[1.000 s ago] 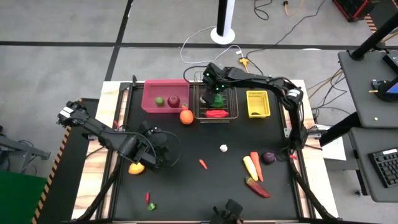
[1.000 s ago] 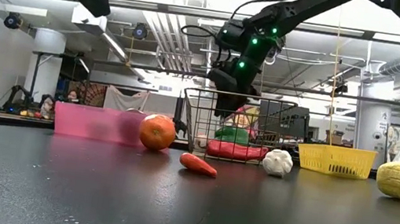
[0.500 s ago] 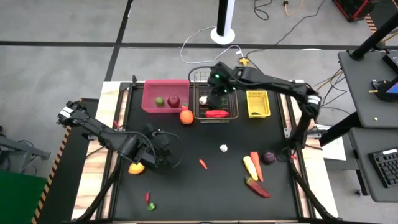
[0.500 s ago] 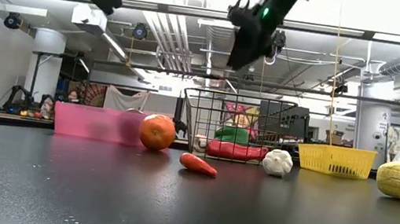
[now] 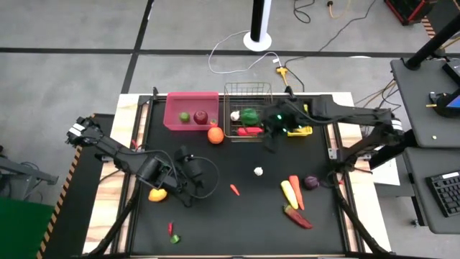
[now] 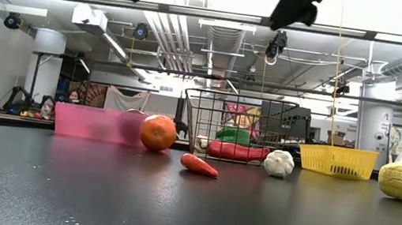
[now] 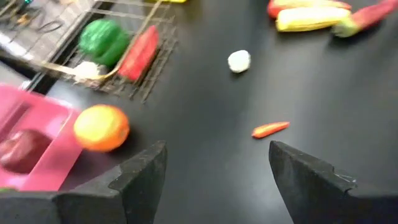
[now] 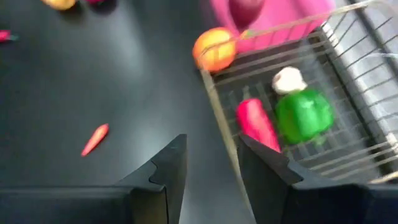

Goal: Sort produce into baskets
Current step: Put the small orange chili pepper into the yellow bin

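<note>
Item, between picks: your right gripper (image 5: 272, 138), fingers narrowly parted and empty, hangs beside the wire-mesh basket (image 5: 248, 134) at the table's far edge, left gripper (image 5: 192, 167) open near mid-table; next, probably, lower onto the loose white garlic bulb (image 5: 258, 171).

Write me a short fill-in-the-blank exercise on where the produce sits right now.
1. The green pepper lies inside the ____ basket.
2. The orange sits on the table just outside the ____ bin.
3. The wire basket stands between the pink bin and the ____ bin.
4. The right hand holds ____.

Missing words: wire; pink; yellow; nothing
</note>
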Tool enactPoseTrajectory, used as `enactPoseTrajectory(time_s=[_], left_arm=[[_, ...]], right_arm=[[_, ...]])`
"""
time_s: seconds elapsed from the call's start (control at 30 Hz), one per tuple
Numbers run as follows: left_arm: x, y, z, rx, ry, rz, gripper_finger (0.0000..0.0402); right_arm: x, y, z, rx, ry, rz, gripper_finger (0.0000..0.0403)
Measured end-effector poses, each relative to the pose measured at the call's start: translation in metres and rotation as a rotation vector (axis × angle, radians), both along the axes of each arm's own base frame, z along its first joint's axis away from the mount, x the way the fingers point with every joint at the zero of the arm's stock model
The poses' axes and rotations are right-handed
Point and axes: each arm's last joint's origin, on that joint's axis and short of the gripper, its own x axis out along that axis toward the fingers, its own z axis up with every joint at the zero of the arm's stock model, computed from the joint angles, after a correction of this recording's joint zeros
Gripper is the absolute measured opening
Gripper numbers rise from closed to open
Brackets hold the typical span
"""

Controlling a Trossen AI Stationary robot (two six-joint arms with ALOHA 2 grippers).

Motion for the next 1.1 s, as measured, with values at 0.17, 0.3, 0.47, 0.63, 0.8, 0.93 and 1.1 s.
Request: enactPoseTrajectory(time_s=[0.17,0.3,0.47,0.63,0.8,0.93,1.1], left_arm=[[0.005,-0.004,0.001,0.003,-0.025,-0.087,0.0263],[0.009,-0.006,0.0,0.011,-0.052,-0.132,0.0263],[0.014,-0.009,-0.006,0.011,-0.095,-0.223,0.0263],[0.02,-0.012,-0.014,0.033,-0.116,-0.277,0.0263],[0.038,-0.012,-0.033,0.053,-0.056,-0.321,0.0263],[0.054,-0.013,-0.054,0.11,0.029,-0.358,0.0263],[0.076,-0.011,-0.081,0.152,0.123,-0.372,0.0263]], right_arm=[[-0.019,0.026,-0.003,0.048,-0.011,0.027,0.0132],[-0.033,0.04,-0.005,0.079,-0.025,0.031,0.013],[-0.048,0.054,-0.011,0.119,-0.036,0.031,0.0135],[-0.055,0.065,-0.018,0.115,-0.031,0.018,0.0136],[-0.056,0.073,-0.02,0.122,-0.045,0.044,0.0136],[-0.056,0.075,-0.02,0.128,-0.05,0.049,0.0142],[-0.055,0.075,-0.019,0.124,-0.057,0.045,0.0146]])
